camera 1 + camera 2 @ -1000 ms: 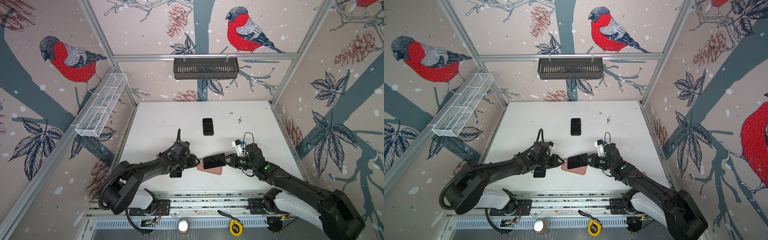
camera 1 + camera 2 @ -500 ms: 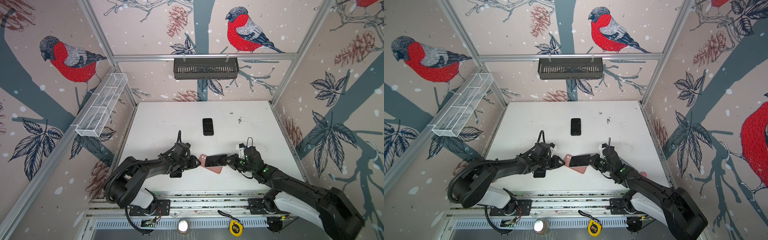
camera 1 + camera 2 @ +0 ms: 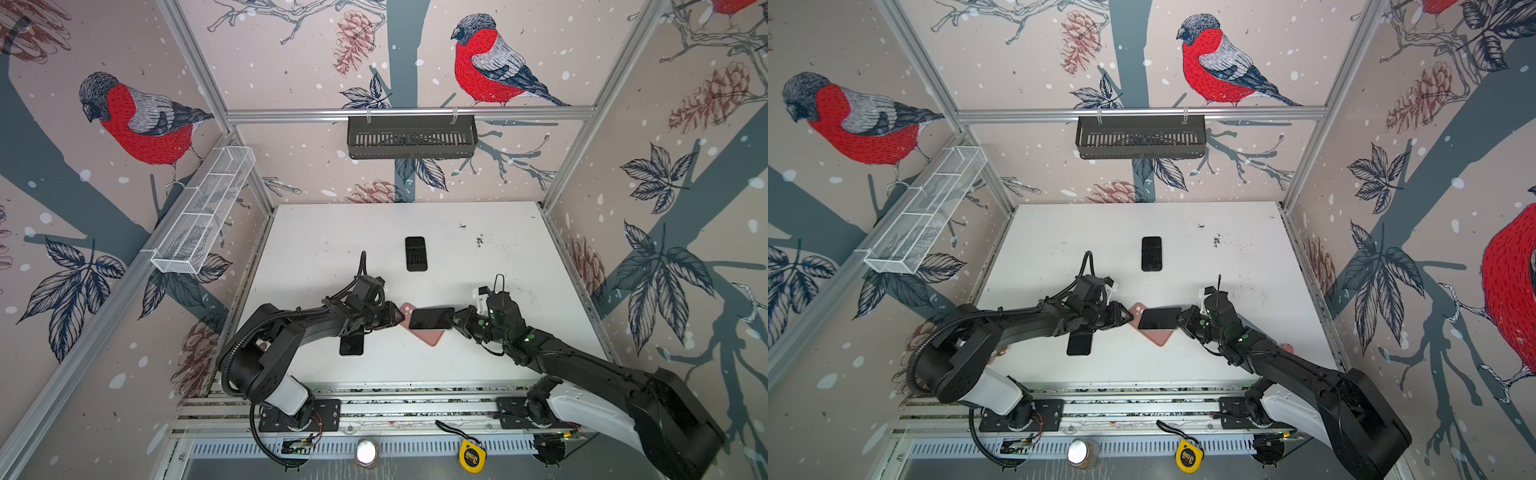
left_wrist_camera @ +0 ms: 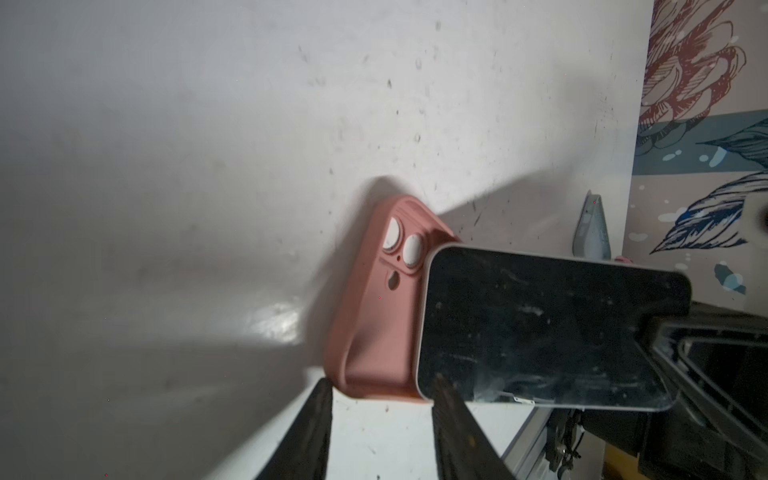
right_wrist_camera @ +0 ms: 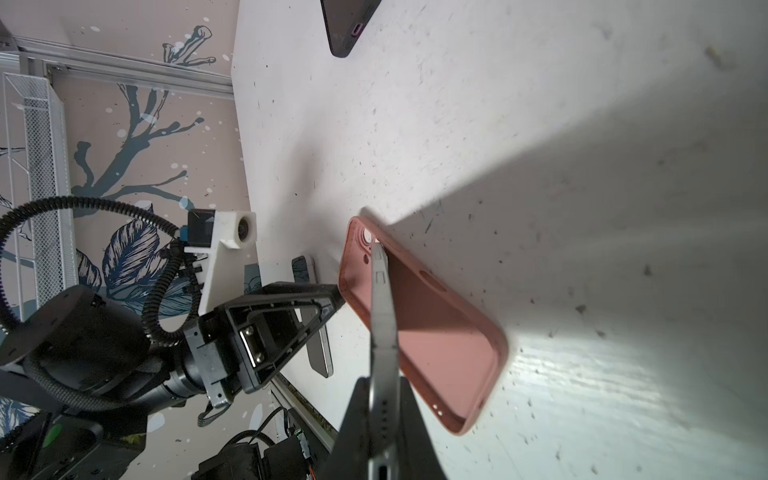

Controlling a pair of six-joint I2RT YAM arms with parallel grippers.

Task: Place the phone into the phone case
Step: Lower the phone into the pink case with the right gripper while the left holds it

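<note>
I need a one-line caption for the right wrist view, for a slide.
The right gripper holds the phone edge-on over the open pink case, while the left gripper nudges the case's end.

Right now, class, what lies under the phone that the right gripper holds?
Under the phone, gripped by the right gripper, lies the pink case, open side up on the table. Its camera-cutout corner and one end show; the phone covers its middle.
</note>
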